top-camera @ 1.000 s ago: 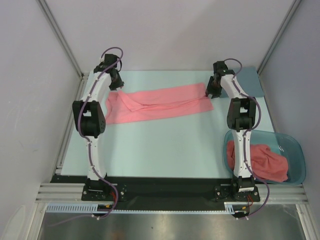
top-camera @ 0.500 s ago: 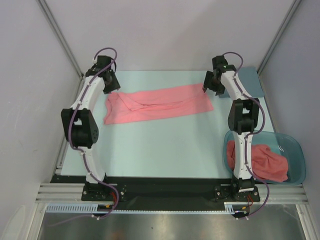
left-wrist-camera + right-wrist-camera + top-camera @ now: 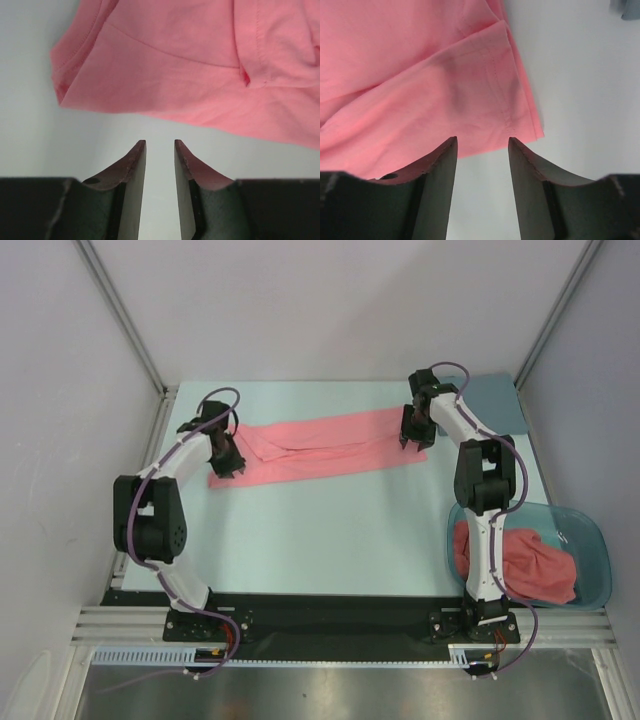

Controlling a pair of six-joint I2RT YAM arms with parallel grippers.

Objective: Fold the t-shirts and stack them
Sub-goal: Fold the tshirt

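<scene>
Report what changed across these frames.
The left gripper swung toward the near edge, to the near-left corner of the laid-out t-shirt. The right gripper came nearer along its right end. Both are open, holding nothing. The t-shirt, the tub and the pink heap inside it stayed put.

Bare table (image 3: 320, 530) spans the width nearward of the flat t-shirt (image 3: 320, 447); the teal tub (image 3: 590, 535) obstructs the near right corner, and walls (image 3: 60, 440) close both sides.
</scene>
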